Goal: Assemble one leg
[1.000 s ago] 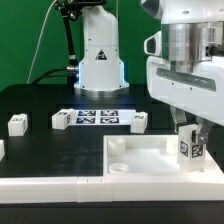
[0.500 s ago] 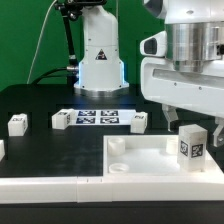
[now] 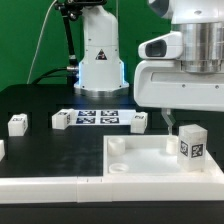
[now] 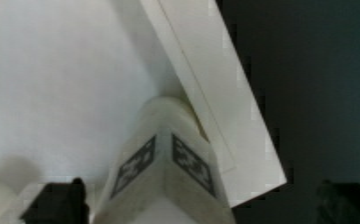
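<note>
The leg (image 3: 190,143) stands upright in the near corner of the large white tabletop panel (image 3: 140,158), at the exterior view's right, its tag facing front. My gripper (image 3: 188,118) hangs open at its top, touching nothing. In the wrist view the leg (image 4: 168,160) is seen from above between my two dark fingertips (image 4: 56,200), which stand wide apart with gaps on both sides. The white panel (image 4: 70,80) fills that view beside the leg. My gripper (image 4: 198,205) holds nothing.
Three loose legs lie on the black table behind the panel (image 3: 17,124), (image 3: 62,119), (image 3: 139,121). The marker board (image 3: 98,117) lies between them. The robot base (image 3: 98,55) stands behind. A white L-shaped barrier (image 3: 50,185) runs along the front.
My gripper was down around the leg one second ago. It has let go and moved slightly sideways. The leg stays standing in the panel's corner.
</note>
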You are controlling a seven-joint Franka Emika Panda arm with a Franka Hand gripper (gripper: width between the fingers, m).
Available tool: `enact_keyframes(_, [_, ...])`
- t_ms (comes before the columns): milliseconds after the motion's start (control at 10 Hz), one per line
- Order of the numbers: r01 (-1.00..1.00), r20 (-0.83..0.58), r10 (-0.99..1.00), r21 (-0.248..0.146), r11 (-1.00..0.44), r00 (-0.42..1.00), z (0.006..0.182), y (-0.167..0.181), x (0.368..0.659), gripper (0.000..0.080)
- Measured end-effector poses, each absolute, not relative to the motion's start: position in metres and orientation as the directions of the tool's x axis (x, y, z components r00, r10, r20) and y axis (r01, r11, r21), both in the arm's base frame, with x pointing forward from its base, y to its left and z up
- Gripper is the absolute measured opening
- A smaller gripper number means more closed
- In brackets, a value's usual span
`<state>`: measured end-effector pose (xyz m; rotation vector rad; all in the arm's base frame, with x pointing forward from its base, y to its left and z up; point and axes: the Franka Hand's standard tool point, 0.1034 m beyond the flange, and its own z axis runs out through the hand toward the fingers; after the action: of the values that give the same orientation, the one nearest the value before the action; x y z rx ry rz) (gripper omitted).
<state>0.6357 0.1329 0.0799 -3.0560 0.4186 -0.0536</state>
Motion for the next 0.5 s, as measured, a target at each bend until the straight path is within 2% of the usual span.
enact_keyframes(500, [0.104,0.050,0.102,-0.043,-0.994,0.994,0.0801,0.1270,0.6372,0.0649])
